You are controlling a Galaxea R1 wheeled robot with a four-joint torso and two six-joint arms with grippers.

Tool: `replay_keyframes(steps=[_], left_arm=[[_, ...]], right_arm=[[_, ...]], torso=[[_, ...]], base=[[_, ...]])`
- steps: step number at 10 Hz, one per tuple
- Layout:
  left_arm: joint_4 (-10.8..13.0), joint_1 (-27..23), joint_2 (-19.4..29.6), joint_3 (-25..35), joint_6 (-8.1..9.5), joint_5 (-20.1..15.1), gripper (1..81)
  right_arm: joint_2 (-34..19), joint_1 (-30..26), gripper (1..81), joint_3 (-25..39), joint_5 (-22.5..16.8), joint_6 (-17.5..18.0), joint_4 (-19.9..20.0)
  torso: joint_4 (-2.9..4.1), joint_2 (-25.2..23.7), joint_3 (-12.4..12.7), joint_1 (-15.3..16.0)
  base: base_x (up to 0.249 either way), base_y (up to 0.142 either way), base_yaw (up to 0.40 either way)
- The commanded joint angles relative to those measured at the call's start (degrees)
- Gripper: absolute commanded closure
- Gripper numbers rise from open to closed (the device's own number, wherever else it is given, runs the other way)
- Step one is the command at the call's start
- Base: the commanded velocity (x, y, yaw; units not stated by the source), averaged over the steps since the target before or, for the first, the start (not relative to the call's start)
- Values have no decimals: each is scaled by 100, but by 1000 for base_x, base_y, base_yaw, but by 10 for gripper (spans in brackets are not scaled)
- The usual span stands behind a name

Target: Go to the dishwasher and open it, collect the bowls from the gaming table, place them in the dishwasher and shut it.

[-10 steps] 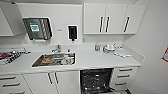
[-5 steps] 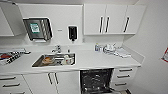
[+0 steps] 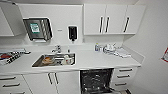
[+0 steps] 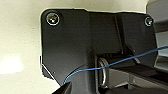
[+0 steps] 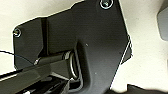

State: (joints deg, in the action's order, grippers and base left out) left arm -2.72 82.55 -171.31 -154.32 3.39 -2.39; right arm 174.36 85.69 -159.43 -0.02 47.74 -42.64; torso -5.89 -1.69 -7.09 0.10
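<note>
The built-in dishwasher [image 3: 96,80] with dark interior stands open under the white bench [image 3: 100,61], unchanged over the last second; bowls remain uncollected. Finger state: cannot tell.

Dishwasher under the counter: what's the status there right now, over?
Dishwasher open, dark racks showing, below the white counter. Dishes sitting in the sink. Gripper fingers unreadable. Nothing seen blocking the opening.

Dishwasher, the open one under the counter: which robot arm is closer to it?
Likely right, but I cannot tell for sure. The dishwasher sits slightly right of straight ahead. Both wrist views face a pale surface, so each arm's spot is unclear.
</note>
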Motion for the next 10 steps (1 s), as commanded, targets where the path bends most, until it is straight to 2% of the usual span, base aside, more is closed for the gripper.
replay_keyframes(steps=[1,10], left_arm=[[377,-235,-211,-388,-5,-367,10],[395,-226,-228,-397,-5,-315,10]], right_arm=[[-13,-266,10,-17,-279,-10,-34],[49,-258,10,-8,-288,-10,-25]], torso=[[0,0,0,0],[0,0,0,0]], base=[[0,0,0],[0,0,0]])
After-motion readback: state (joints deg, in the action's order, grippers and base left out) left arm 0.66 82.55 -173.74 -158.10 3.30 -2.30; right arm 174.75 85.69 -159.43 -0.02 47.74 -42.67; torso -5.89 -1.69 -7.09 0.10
